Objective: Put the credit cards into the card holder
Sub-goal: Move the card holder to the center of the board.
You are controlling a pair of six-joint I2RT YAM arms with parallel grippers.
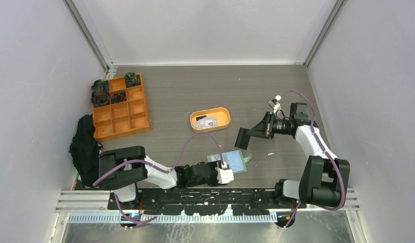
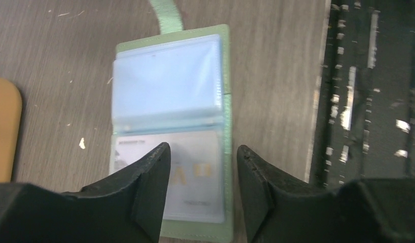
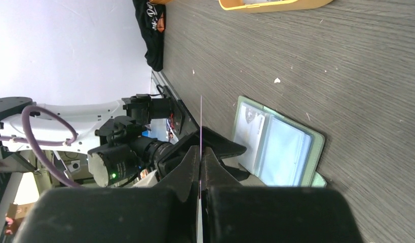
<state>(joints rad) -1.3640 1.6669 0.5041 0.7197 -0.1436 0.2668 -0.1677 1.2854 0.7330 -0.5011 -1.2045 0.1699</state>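
Note:
The sage-green card holder (image 1: 234,161) lies open on the table near the left arm, its clear sleeves facing up (image 2: 170,86). A white card (image 2: 195,172) sits in the near sleeve. My left gripper (image 2: 202,149) hovers open over that near page; one finger is above the card, the other beside the holder's front edge. My right gripper (image 1: 256,132) is raised to the right of the holder and is shut on a dark credit card (image 1: 242,138). The right wrist view shows that card edge-on as a thin line (image 3: 200,121). More credit cards (image 1: 204,121) lie in the orange oval tray (image 1: 223,114).
An orange grid organiser (image 1: 119,107) holding dark bundles stands at the back left. A black cloth (image 1: 85,147) lies by the left wall. The arms' black mounting rail (image 2: 367,101) runs just in front of the holder. Grey walls enclose the table.

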